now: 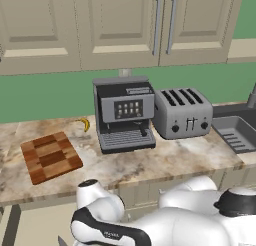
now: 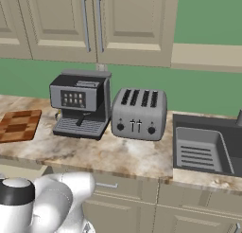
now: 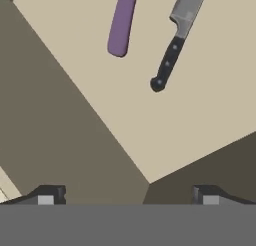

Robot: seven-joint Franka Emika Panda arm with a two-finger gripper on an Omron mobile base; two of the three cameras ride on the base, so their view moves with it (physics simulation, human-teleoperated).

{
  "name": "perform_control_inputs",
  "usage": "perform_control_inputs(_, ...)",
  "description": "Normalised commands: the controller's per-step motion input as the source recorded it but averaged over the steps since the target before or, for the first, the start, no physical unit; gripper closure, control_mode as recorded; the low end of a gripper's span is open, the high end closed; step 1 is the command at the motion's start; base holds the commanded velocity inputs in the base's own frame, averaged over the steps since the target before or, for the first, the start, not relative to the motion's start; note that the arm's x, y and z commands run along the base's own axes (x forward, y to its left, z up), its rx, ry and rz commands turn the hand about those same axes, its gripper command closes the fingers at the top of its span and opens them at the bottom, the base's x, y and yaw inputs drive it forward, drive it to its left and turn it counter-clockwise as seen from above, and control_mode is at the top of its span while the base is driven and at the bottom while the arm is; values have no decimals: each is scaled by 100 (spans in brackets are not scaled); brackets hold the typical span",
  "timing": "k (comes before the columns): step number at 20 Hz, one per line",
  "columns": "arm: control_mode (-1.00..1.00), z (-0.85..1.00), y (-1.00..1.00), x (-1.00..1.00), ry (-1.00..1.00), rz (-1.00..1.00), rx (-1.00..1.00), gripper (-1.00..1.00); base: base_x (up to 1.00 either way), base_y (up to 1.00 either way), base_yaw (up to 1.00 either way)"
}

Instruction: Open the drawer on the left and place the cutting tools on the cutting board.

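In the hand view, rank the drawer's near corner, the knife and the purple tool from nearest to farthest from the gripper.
1. drawer corner: just above the open gripper, between its tips.
2. knife: upper right, black handle end pointing toward the gripper.
3. purple tool: upper middle, left of the knife; its near end lies only a little farther.

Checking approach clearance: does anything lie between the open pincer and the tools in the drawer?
Nothing visible does. In the hand view the pincer is open over the drawer, with bare floor between it and the purple tool and black-handled knife.
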Motion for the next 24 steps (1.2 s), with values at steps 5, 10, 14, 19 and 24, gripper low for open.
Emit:
perform_control_inputs(5, -100, -28, 0, 21, 0, 0, -7, -100, 0, 0, 0)
perform_control_inputs(10, -100, -31, 0, 13, 0, 0, -7, -100, 0, 0, 0)
perform_control_inputs(14, -100, -24, 0, 12, 0, 0, -4, -100, 0, 0, 0)
perform_control_inputs(19, -100, -19, 1, 10, -3, 0, 0, -100, 0, 0, 0)
perform_control_inputs(24, -100, -21, 10, 8, -4, 0, -3, -100, 0, 0, 0)
